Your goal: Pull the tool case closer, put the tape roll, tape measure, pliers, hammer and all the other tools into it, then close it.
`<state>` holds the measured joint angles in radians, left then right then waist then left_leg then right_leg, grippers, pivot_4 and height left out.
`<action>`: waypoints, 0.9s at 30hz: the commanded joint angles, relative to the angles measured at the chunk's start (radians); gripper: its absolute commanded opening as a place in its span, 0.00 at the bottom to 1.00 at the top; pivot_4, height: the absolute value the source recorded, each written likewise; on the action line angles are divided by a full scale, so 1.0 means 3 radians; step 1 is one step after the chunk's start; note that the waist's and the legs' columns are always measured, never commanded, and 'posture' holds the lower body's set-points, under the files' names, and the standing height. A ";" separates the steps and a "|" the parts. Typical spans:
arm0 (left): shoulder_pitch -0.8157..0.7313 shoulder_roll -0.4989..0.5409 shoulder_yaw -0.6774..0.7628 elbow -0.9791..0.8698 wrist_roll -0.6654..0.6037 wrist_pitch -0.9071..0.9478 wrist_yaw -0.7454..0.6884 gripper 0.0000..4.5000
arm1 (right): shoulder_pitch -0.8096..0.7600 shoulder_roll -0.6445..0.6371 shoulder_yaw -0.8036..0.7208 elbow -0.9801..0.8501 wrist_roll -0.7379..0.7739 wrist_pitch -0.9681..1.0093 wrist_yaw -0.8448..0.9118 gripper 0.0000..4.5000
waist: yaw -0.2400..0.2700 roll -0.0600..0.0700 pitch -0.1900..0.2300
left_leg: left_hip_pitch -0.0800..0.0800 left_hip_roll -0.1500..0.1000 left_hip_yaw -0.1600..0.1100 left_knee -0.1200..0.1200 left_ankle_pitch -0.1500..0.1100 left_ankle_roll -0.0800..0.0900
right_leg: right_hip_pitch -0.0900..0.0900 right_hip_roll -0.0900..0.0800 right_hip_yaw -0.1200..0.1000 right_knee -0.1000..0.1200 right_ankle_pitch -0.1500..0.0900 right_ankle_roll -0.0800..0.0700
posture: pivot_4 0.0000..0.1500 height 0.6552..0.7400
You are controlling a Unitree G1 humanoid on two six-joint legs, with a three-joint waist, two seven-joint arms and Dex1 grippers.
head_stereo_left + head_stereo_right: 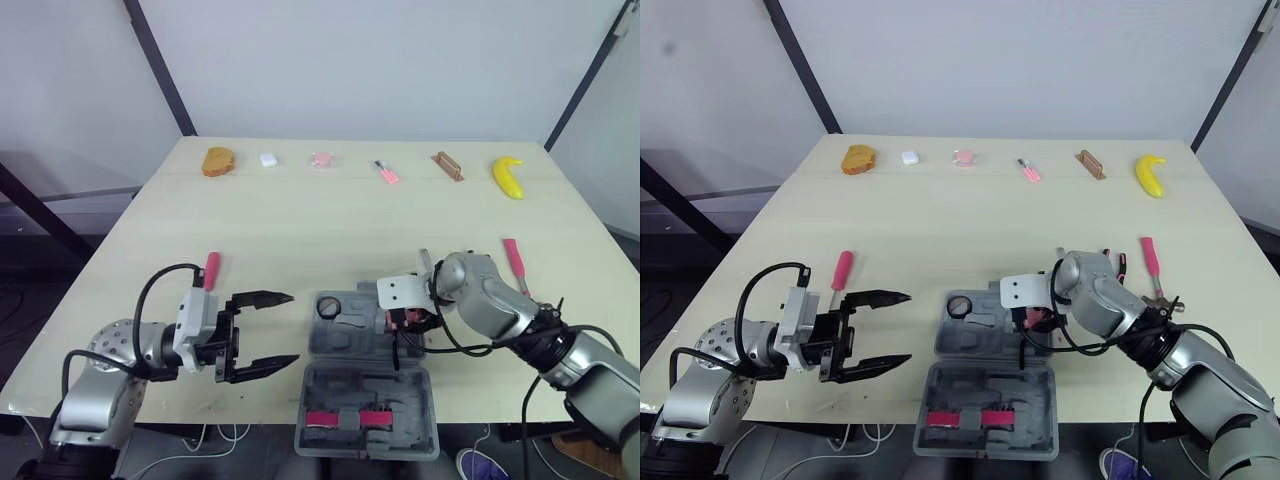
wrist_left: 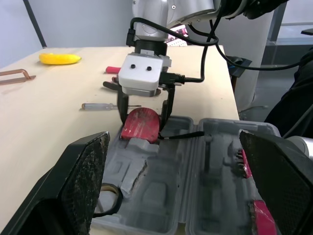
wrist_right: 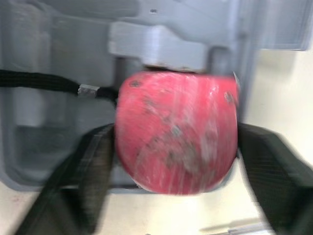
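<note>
Red and scuffed, the tape measure (image 2: 141, 125) was between the opening fingers of the right gripper (image 1: 408, 320), low over the open tool case (image 1: 368, 395) at the near edge of the table (image 1: 300, 220), probably to seat it in a recess. The left gripper (image 1: 293, 328) hovered beside, fingers apart.

Head pair high and wide, wrist cameras low and close.
My two head eyes look forward and down from the near edge over the whole table (image 1: 300, 220), offset slightly sideways. The left wrist camera looks low across the tool case (image 2: 195, 161) at the right gripper (image 2: 143, 121). The right wrist camera sits tight over the tape measure (image 3: 176, 132), which both wrist views share.
</note>
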<state>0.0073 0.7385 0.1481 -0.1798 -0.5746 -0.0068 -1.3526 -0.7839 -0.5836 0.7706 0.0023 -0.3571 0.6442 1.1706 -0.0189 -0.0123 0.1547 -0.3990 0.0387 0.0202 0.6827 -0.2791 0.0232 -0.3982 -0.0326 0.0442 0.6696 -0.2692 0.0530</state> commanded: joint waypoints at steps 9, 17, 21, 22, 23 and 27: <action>0.0013 0.0002 0.0040 -0.0046 -0.0020 -0.0032 -0.0021 1.00 | 0.0164 -0.0411 -0.0449 -0.0752 0.0114 0.0373 0.0209 0.99 | 0.0020 0.0002 0.0002 | -0.0003 -0.0001 -0.0001 0.0000 0.0000 0.0000 | 0.0000 -0.0003 -0.0001 -0.0003 0.0000 0.0000 | 1.00 1.00; -0.0041 0.0011 0.0026 -0.0028 -0.0026 -0.0007 -0.0029 1.00 | 0.0657 -0.0240 -0.1521 -0.0709 0.0946 0.0265 -0.0027 0.99 | 0.0018 0.0000 0.0003 | -0.0003 -0.0001 -0.0001 -0.0002 0.0000 0.0000 | 0.0000 -0.0001 -0.0001 -0.0005 0.0000 0.0000 | 1.00 1.00; -0.0071 0.0002 0.0001 -0.0023 -0.0025 0.0018 -0.0024 1.00 | 0.1177 0.0162 -0.2107 -0.0555 0.1450 -0.0199 -0.0325 0.70 | 0.0022 -0.0002 0.0001 | -0.0003 0.0000 -0.0003 -0.0005 0.0000 0.0000 | 0.0002 0.0000 -0.0002 -0.0010 0.0000 0.0000 | 1.00 1.00; -0.0074 0.0002 -0.0003 -0.0021 -0.0025 0.0020 -0.0028 1.00 | 0.1252 0.0144 -0.2068 -0.0560 0.1464 -0.0263 -0.0283 0.63 | 0.0022 -0.0001 0.0002 | -0.0004 0.0000 -0.0001 -0.0006 0.0000 0.0000 | 0.0001 -0.0001 -0.0001 -0.0010 0.0000 0.0000 | 1.00 1.00; -0.0076 0.0003 -0.0003 -0.0017 -0.0026 0.0021 -0.0034 1.00 | 0.1300 0.0141 -0.2035 -0.0543 0.1468 -0.0354 -0.0277 0.63 | 0.0020 -0.0001 0.0002 | -0.0004 -0.0001 0.0000 -0.0007 0.0000 0.0000 | 0.0001 -0.0002 0.0001 -0.0011 0.0000 0.0001 | 1.00 1.00; -0.0096 0.0011 -0.0001 0.0005 -0.0023 0.0027 -0.0058 1.00 | 0.1443 0.0267 -0.2073 -0.0268 0.1480 -0.1099 -0.0474 0.63 | 0.0006 0.0000 0.0002 | -0.0003 -0.0001 0.0002 -0.0007 0.0000 0.0000 | 0.0001 -0.0001 0.0002 -0.0012 0.0000 0.0001 | 1.00 1.00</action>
<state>-0.0151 0.7377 0.1436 -0.1747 -0.5720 0.0038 -1.3639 -0.3610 -0.5225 0.1799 -0.0905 0.0692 0.4410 1.0518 -0.0171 -0.0125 0.1554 -0.3998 0.0386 0.0207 0.6806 -0.2791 0.0232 -0.3979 -0.0327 0.0447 0.6661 -0.2691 0.0533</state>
